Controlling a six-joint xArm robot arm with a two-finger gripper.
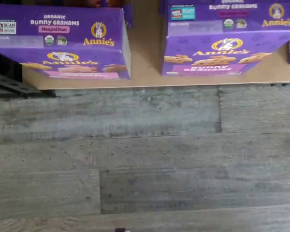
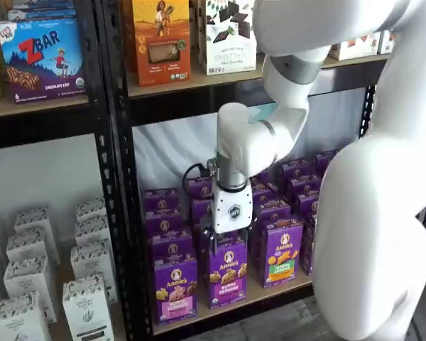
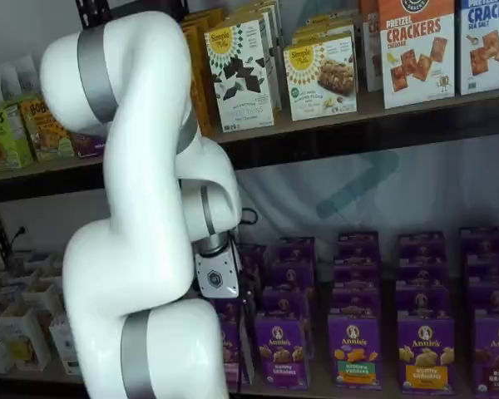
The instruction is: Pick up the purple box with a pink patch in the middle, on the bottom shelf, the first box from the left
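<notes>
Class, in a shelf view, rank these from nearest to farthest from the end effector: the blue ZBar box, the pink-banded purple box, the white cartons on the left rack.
1. The purple box: front of the bottom shelf, just down-left of the end effector.
2. The white cartons: low on the neighbouring rack, further left.
3. The ZBar box: upper shelf, far left.
</notes>
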